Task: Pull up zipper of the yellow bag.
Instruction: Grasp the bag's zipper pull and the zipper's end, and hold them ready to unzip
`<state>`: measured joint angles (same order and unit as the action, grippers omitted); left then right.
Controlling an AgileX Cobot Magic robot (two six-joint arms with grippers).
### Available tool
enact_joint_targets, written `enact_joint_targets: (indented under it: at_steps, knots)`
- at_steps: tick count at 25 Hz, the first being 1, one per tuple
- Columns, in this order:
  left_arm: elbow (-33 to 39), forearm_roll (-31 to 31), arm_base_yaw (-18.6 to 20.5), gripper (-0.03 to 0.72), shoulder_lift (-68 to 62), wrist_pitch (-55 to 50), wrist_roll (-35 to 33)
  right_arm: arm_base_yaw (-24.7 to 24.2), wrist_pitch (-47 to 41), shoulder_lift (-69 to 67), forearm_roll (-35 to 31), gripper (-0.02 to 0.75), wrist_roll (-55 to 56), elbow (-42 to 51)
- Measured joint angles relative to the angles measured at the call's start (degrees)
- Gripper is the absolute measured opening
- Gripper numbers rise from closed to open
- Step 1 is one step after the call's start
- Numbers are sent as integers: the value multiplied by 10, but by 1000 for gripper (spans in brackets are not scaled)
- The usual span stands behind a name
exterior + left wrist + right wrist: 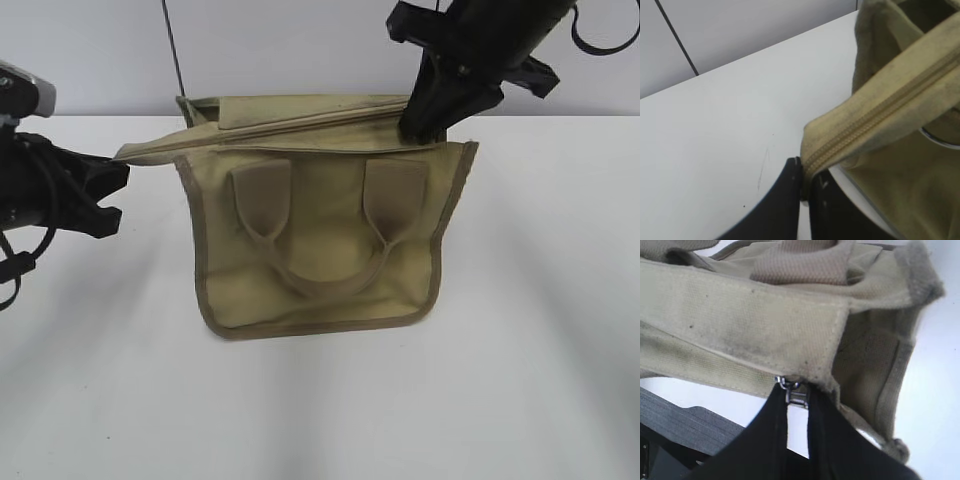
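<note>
Right pincer is clamped on the small silver pull tab of the zipper, its two black fingers pressed together on the metal just under the tape's edge, as the right wrist view shows. Seen from the exterior camera, this pincer comes down from above onto the top right corner of the yellow bag, where the bag's mouth meets the olive edge trim.

At the opposite end, the left pincer pinches the tip of the zipper tape between its closed fingers, with the line of teeth running away from it, up and to the right, toward the bag. In the exterior view that tape end stretches out leftward from the bag's top left corner to the left pincer, which sits just beside the bag, low over the white worktop.

The bag rests between the two pincers near the middle of the worktop, its front face toward the camera, showing two broad strap patches and a looped handle hanging between them. The top flap is drawn taut along the zipper line from left to right.
</note>
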<state>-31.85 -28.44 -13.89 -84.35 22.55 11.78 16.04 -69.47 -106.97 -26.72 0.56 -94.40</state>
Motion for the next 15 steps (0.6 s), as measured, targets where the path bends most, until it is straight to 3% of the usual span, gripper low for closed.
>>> enact_joint_targets:
  at_steps: [8,10,13,15]
  knots:
    - [0,-1,0,24,0,1,0,-3,0,1,-15,83,-14,0]
    - [0,8,2,95,0,-25,6,-10,-1,3,-14,194,-34,0]
    - [0,15,0,306,0,-72,29,-11,-2,16,-14,430,-59,0]
    - [0,21,-10,427,0,-115,52,0,-2,32,0,508,-66,0]
